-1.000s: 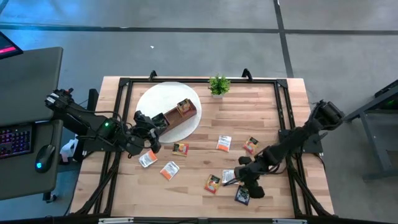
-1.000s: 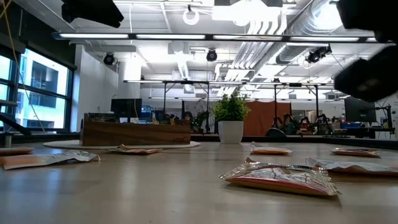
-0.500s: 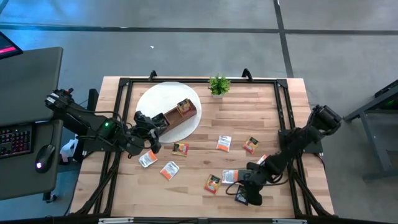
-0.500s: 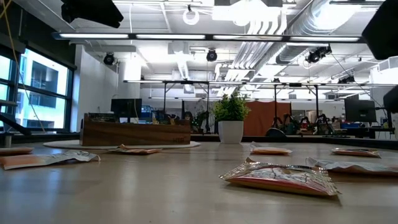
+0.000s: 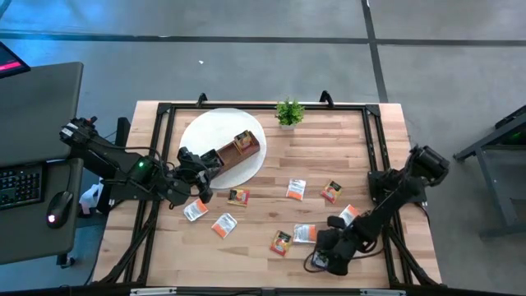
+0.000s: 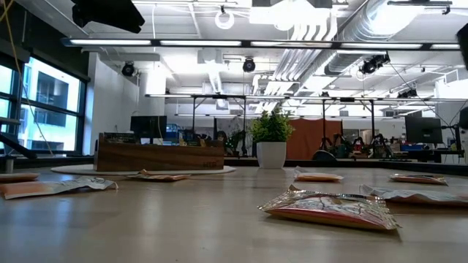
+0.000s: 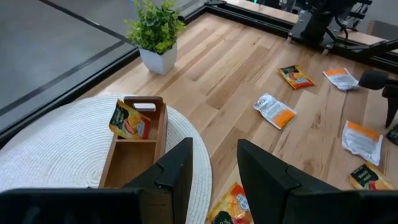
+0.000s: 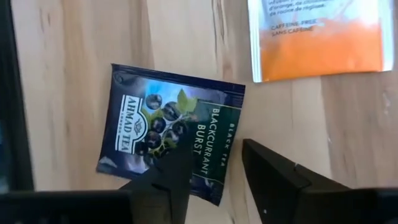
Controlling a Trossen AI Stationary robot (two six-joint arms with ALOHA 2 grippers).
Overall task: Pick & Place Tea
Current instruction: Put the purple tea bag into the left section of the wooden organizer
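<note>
While on white mat (image 7: 56, 155), wooden box (image 7: 134, 152), one orange sachet (image 7: 129, 121) inside

You are looking straight down on the whole table (image 5: 329, 148) from overhead, and level across it from its surface. Each wrist camera is peering past its own fingers. The potted plant (image 5: 288, 113) is showing overhead, low and left-wrist.

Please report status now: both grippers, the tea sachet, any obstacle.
Right gripper open, directly above dark blackcurrant sachet, not gripping. Left gripper open, waiting above wooden box. White-orange sachet close beside, not overlapping.
</note>
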